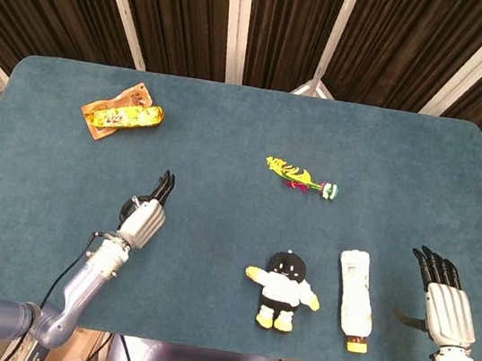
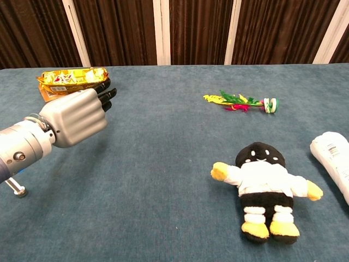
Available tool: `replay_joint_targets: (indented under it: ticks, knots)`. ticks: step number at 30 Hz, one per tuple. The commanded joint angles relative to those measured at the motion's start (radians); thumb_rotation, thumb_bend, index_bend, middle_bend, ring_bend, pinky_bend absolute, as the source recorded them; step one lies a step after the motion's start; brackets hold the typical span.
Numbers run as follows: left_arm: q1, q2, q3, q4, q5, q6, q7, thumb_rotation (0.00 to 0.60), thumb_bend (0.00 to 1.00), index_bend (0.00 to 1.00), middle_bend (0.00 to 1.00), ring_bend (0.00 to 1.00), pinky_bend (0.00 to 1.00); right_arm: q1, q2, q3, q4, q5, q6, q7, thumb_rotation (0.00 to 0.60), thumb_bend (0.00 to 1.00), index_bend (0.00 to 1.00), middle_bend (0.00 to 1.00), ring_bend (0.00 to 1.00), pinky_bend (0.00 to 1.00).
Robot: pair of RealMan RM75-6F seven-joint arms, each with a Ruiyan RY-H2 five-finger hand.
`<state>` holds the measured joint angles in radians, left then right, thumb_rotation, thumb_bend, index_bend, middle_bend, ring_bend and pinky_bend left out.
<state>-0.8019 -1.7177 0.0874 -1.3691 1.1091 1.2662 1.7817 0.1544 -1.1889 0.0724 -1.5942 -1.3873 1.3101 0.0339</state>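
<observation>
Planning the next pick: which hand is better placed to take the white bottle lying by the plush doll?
The right hand, probably. It hovers open just beside the white bottle with bare table between them. The left hand is across the table, with the plush doll in between.

The head view looks almost straight down from high above the table, taking in the whole blue top with the dark curtains beyond its far edge; the chest view sits low and close at the near edge, facing down at a slant across the cloth toward those curtains; both share the plush doll, the feathered toy beyond the doll, and the gold snack packet far left of it.
</observation>
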Motion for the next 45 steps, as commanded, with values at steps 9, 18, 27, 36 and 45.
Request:
replay_joint_targets:
  ticks: [9,18,27,36,45]
  knots:
    - [0.015,-0.021,0.006,0.042,0.012,-0.019,0.001,0.6,0.56,0.55,0.18,0.0,0.0,-0.001,0.003,0.001,0.0,-0.002,0.004,0.008,0.6,0.11,0.09,0.07,0.02,0.0]
    - [0.025,-0.031,0.008,0.058,0.026,-0.029,0.003,0.6,0.56,0.53,0.17,0.0,0.0,-0.001,0.003,0.0,0.001,-0.002,0.001,0.009,0.6,0.11,0.1,0.07,0.02,0.0]
    - [0.033,-0.034,0.003,0.062,0.03,-0.037,0.015,0.6,0.56,0.48,0.17,0.0,0.0,-0.001,0.003,0.0,0.0,-0.002,0.002,0.012,0.6,0.11,0.1,0.07,0.02,0.0]
    - [0.039,-0.032,-0.001,0.053,0.038,-0.037,0.018,0.6,0.53,0.4,0.16,0.0,0.0,-0.001,0.003,0.001,0.0,-0.001,0.003,0.011,0.6,0.11,0.1,0.07,0.02,0.0]
    - [0.031,0.01,-0.065,-0.084,0.116,0.042,-0.048,0.6,0.49,0.25,0.14,0.0,0.0,0.0,0.003,-0.003,-0.003,-0.007,0.002,0.008,0.6,0.11,0.1,0.07,0.02,0.0]
